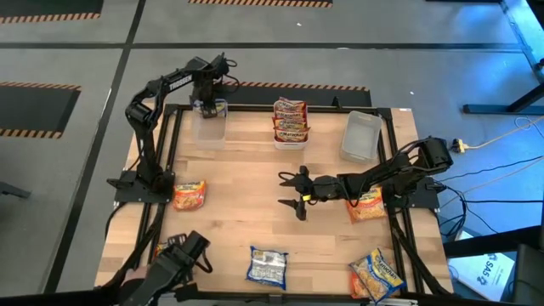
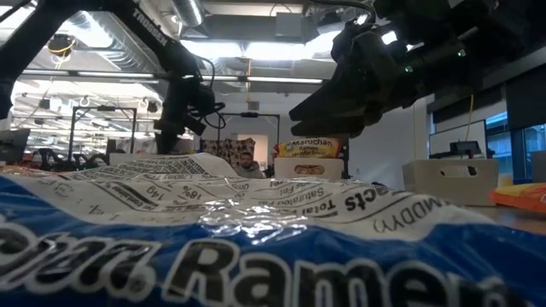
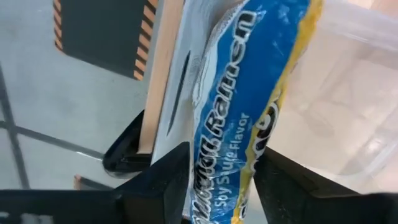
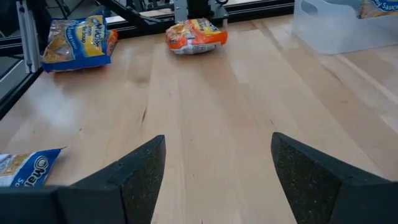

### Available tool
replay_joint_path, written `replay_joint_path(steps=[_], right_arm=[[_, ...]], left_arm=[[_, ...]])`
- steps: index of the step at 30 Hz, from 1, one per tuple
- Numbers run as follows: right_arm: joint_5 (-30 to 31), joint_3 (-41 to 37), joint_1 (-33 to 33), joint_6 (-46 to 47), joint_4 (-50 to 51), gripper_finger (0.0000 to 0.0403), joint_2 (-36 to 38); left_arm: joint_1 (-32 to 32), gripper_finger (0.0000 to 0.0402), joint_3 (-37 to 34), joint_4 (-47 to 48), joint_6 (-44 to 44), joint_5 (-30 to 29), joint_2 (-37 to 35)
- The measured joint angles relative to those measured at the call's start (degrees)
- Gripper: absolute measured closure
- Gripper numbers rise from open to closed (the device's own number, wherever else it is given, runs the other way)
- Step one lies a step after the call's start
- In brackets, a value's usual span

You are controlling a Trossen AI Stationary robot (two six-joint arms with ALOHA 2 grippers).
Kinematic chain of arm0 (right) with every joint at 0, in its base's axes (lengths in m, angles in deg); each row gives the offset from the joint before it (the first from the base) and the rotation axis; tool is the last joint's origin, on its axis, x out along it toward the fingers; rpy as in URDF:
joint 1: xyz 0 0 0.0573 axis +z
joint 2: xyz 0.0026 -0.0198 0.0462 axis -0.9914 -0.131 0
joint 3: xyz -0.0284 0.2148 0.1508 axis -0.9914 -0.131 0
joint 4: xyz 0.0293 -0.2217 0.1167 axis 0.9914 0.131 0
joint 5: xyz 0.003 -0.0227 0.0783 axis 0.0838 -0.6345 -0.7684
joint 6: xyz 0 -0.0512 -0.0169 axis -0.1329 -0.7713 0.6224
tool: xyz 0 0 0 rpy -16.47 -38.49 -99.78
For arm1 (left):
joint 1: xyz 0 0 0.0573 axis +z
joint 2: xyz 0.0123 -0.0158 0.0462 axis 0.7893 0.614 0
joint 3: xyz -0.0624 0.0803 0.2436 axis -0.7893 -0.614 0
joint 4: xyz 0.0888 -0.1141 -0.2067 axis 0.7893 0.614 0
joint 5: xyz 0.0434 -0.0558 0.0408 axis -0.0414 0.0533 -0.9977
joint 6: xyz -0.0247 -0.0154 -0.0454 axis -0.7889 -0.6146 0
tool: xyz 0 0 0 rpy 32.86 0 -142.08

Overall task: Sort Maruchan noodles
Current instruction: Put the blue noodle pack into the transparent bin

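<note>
High view: left pincer [image 1: 210, 104] is up at the top-left bin [image 1: 210, 124], upper left of frame, w/ a blue packet going in. Middle bin [image 1: 290, 140] at top centre already holds a stack of red packets [image 1: 290, 119]. Right-hand bin [image 1: 360, 136], upper right, looks empty from here. Right pincer [image 1: 294, 189] hangs mid-frame over bare table [image 1: 246, 212], jaws spread wide, nothing in them. Still loose on the table: orange packet [image 1: 189, 195] at left, another orange one [image 1: 365, 204] under the right arm, blue-white packet [image 1: 267, 266] bottom centre, blue-yellow packet [image 1: 377, 274] bottom right, plus something part-hidden at lower left. So roughly half done by my read; at least 4 left to sort.

Low view: a blue-white packet [image 2: 256, 247] fills the whole foreground; red packets in their bin [image 2: 309, 147] show centre behind it. A person sits far back in the room.

Left wrist view: blue soy-sauce ramen packet [image 3: 249, 112] stands on edge between the fingers [image 3: 158, 186], over the clear bin [image 3: 348, 124]. Grip looks loosening; can't tell if it's let go yet.

Right wrist view: fingers [image 4: 137, 174] wide apart, empty. Ahead lie an orange packet [image 4: 196, 34], a blue-yellow packet [image 4: 78, 40] and a blue-white corner [image 4: 25, 169].
</note>
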Motion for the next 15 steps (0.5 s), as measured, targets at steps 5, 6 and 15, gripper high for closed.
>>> replay_joint_path(steps=[5,6,15], right_arm=[[-0.18,0.0,0.0,0.02,-0.02,0.0127,0.0],[-0.44,0.0,0.0,0.02,-0.01,0.0127,0.0],[-0.44,0.0,0.0,0.5,-0.02,0.0127,0.02]], left_arm=[[-0.91,0.0227,0.0,-0.5,0.18,-6.04,-0.02],[-1.21,0.0227,0.0,-0.45,0.22,-6.93,-0.02],[-4.01,0.0228,-0.02,0.21,0.28,-11.14,-0.33]])
